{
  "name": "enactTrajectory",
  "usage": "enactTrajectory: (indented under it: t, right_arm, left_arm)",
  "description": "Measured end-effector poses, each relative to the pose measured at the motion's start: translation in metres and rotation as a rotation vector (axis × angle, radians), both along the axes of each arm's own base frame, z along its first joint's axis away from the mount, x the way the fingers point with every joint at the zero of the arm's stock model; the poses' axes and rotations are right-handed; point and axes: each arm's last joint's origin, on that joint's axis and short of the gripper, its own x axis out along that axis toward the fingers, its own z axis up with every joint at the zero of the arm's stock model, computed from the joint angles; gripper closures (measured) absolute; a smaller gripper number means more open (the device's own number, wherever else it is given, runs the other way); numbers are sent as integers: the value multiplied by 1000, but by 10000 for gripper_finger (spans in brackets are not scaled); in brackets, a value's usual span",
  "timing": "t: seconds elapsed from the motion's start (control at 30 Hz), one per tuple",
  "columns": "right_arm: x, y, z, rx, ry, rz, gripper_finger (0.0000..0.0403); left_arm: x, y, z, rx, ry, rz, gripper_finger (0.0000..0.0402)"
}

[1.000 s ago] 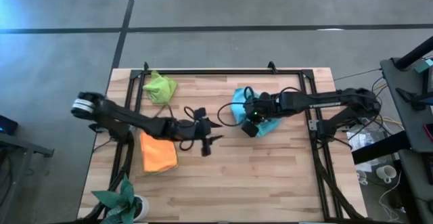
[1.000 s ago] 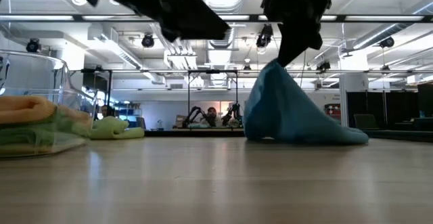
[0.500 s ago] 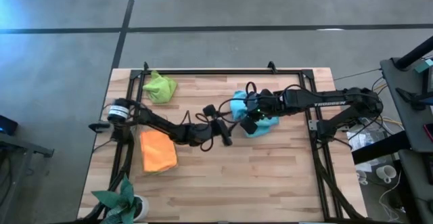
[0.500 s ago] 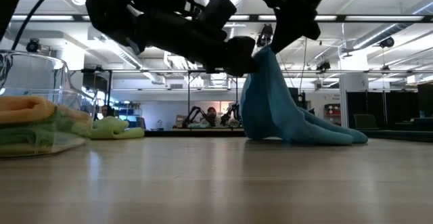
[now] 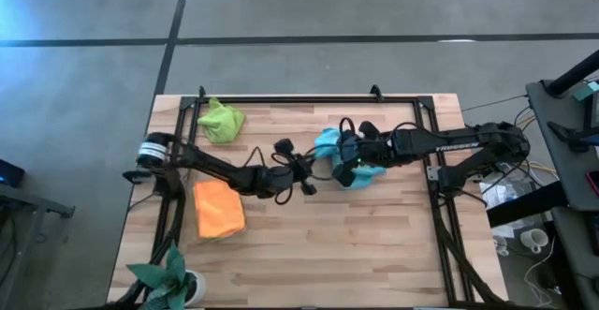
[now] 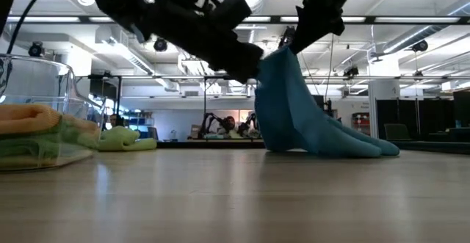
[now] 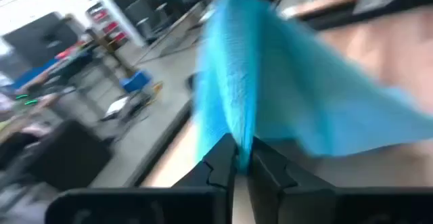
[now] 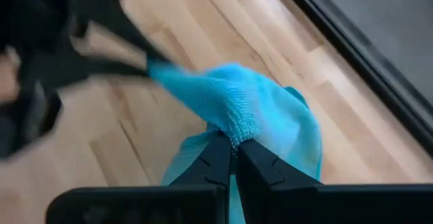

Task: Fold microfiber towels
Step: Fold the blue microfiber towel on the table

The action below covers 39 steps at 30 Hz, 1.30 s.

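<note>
At the table's left, a folded orange microfiber cloth (image 5: 219,209) lies flat, with a crumpled lime green cloth (image 5: 221,121) near the far edge. Mid-table, the left gripper (image 5: 312,168) pinches an edge of the soft light blue microfiber towel (image 5: 329,145); the right gripper (image 5: 343,167) is clenched on another edge, lifting it. This looks like spreading; next, pull the held edges apart.

Right gripper (image 8: 234,149) is pinched on the light blue towel (image 8: 260,112), bunched up over the wooden table (image 8: 169,149).
</note>
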Motion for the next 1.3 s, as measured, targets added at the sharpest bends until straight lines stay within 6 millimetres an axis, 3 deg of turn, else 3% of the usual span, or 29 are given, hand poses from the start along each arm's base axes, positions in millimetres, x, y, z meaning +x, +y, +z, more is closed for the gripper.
enactTrajectory:
  t: [0.1, 0.27, 0.4, 0.5, 0.63, 0.83, 1.0, 1.13, 1.3]
  right_arm:
    - [-2, 12, -12, 10, 32, 18, 373]
    - [-13, 37, -35, 26, 89, 69, 306]
    - [-15, 61, -47, 35, 82, 214, 254]
    - [-6, 80, -63, 27, -5, 319, 237]
    - [14, 87, -95, 48, -93, 274, 239]
    - [41, 81, -144, -41, -22, 176, 251]
    - [55, 62, -177, -49, 72, 101, 251]
    - [57, 38, -183, -46, 124, 30, 246]
    - [37, 0, -167, -155, 269, -58, 241]
  left_arm:
    - [-15, 3, 16, 18, 56, 90, 395]
    - [-43, 7, 39, 21, 121, 119, 400]
    - [-58, 17, 62, 19, 91, 146, 401]
    - [-66, 23, 76, 24, 55, 161, 401]
    - [-73, 24, 85, 21, 28, 163, 401]
    - [-80, 14, 90, 17, 4, 125, 401]
    - [-85, 2, 88, 16, 9, 79, 401]
    - [-88, -5, 81, -1, 33, 60, 401]
    - [-94, -10, 69, -72, 64, 65, 402]
